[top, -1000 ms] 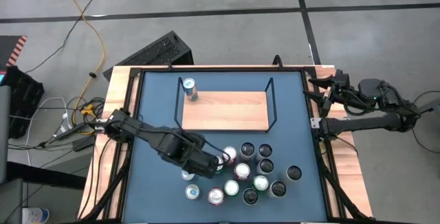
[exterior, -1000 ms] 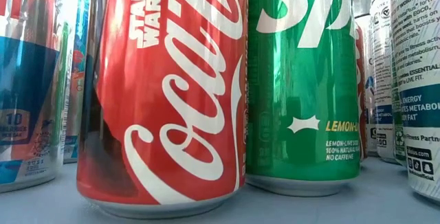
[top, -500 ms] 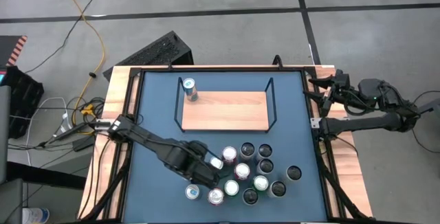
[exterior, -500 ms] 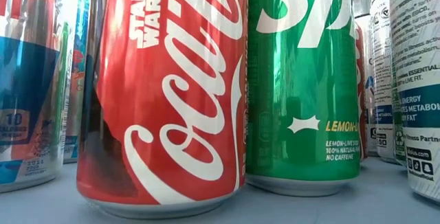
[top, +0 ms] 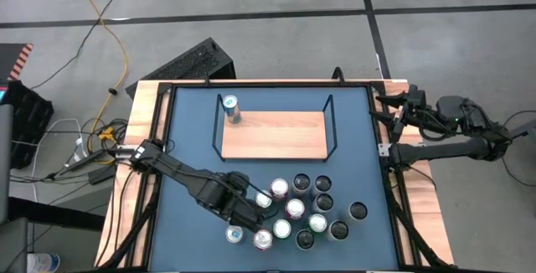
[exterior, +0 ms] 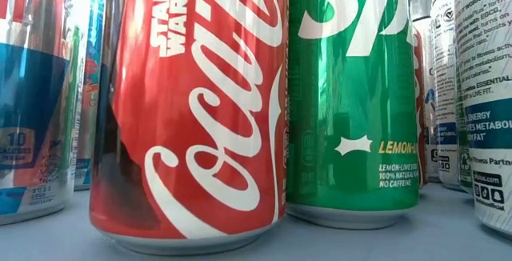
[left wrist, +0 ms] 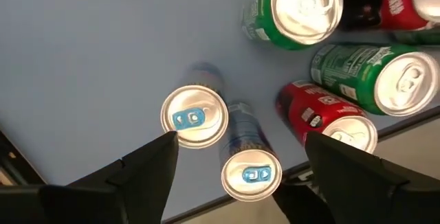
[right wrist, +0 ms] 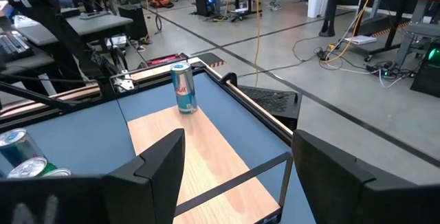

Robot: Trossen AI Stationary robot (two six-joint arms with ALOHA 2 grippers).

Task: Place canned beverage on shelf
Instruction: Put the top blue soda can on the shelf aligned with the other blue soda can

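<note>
Blue tabletop [top: 193, 139]: L pincer [left wrist: 237, 159] open, above two cans [left wrist: 194, 116].

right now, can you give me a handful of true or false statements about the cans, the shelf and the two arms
1. One slim blue-and-silver can stands upright on the light-wood shelf with black wire rails. True.
2. The left pincer is shut on a can. False: its fingers are spread open above the cluster, with two silver-topped slim cans showing between them in the left wrist view, nothing held.
3. The right pincer is over the cluster of cans. False: it waits at the table's right edge, open and empty.
4. In the low view, a red cola can stands beside a green lemon-lime can. True.
5. The shelf is full of cans. False: most of its board is bare.
</note>
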